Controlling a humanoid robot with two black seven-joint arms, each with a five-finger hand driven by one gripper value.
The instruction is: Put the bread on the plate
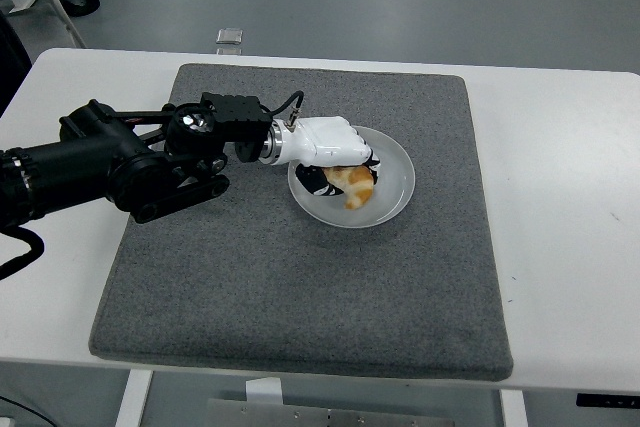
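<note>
now left hand (335, 152) curled over bread (355, 184), gripping it; bread resting in plate (395, 162) on grey mat (300, 277).

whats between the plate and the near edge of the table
In the head view, only the grey mat lies between the plate and the near edge of the white table; nothing stands on that stretch.

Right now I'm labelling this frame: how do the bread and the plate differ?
The golden-brown curved bread is small, lumpy and opaque; the round translucent white plate is much wider, smooth and shallow. The bread lies on the plate's middle part, under the left robot hand, whose fingers are around it; the plate lies flat on the grey mat. Both sit mid-table.
</note>
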